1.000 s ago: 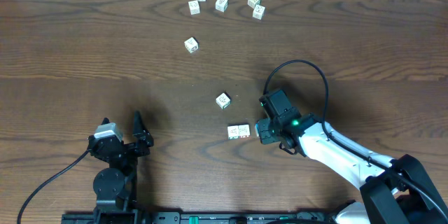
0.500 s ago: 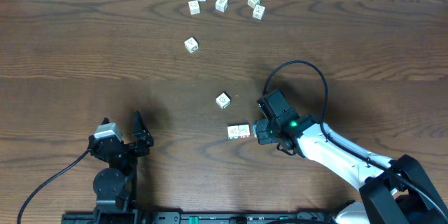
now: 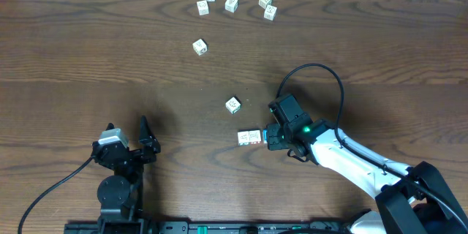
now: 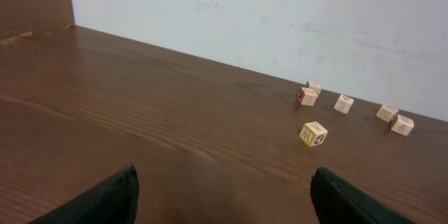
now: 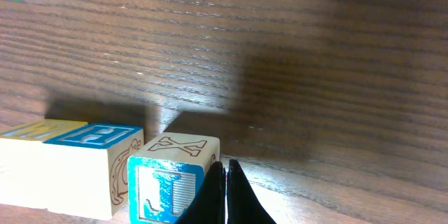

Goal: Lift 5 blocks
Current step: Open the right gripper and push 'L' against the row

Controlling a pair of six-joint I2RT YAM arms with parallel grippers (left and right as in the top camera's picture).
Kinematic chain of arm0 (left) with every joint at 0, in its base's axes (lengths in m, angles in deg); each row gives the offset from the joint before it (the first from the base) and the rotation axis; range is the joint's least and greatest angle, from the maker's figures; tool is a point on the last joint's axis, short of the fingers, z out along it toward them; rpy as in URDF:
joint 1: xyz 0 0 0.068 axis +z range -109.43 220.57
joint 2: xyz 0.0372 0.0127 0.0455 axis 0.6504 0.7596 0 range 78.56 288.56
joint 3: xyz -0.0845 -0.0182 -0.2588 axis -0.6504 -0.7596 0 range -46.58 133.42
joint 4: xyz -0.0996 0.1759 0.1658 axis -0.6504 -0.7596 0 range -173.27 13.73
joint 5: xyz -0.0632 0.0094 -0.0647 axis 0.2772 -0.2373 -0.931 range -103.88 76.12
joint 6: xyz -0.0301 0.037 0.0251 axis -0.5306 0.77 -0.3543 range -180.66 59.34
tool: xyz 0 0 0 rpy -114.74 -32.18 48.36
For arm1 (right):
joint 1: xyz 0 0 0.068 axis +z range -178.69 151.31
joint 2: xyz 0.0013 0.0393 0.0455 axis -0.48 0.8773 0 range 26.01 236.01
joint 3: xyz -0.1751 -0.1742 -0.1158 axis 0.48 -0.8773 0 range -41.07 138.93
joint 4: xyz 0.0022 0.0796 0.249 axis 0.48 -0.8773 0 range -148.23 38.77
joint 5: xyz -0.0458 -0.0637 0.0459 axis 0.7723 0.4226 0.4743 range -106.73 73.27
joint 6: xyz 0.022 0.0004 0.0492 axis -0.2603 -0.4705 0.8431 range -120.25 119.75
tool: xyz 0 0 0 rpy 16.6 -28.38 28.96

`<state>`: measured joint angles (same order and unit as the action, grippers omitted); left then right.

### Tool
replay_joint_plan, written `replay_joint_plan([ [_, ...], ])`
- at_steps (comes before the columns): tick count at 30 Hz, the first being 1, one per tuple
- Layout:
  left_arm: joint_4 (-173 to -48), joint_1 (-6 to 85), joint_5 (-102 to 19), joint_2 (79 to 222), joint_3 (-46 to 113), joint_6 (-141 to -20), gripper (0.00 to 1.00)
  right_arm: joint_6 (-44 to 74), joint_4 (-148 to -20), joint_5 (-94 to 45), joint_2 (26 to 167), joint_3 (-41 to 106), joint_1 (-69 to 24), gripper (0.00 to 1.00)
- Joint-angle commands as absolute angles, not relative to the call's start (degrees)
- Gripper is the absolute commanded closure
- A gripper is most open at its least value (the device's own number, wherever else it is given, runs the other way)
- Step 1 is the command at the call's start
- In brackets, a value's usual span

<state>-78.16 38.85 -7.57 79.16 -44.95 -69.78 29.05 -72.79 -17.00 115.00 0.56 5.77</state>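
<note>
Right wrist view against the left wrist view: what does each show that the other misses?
Right wrist only: shut right fingers beside a blue-faced block, with another block next to it. Left wrist only: open left fingers, a yellow-faced block, and five more blocks beyond it near a white wall. Both: the brown wooden table.

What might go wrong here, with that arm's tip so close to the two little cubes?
The right end effector is shut, its tips right beside the blue-faced block. Moving on like this, it would probably push the block rather than grip it. That block seems to sit close to its neighbour, leaving little room for a finger, so a grasp might catch both or knock one away.
</note>
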Motion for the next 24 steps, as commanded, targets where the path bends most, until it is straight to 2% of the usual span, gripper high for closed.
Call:
replay_joint_plan([
  [1, -79.9, 38.7, -7.0, 78.8, -46.3, -69.5, 0.21, 28.9, -72.1, -17.5, 115.2, 1.4, 6.7, 0.99],
  [20, -79.9, 38.7, -7.0, 78.8, -46.3, -69.5, 0.21, 29.1, -69.6, -18.7, 115.2, 1.4, 8.2, 0.99],
  [24, -79.9, 38.7, -7.0, 78.8, -46.3, -69.5, 0.21, 29.1, -70.7, -14.5, 115.2, 1.4, 8.9, 0.99],
])
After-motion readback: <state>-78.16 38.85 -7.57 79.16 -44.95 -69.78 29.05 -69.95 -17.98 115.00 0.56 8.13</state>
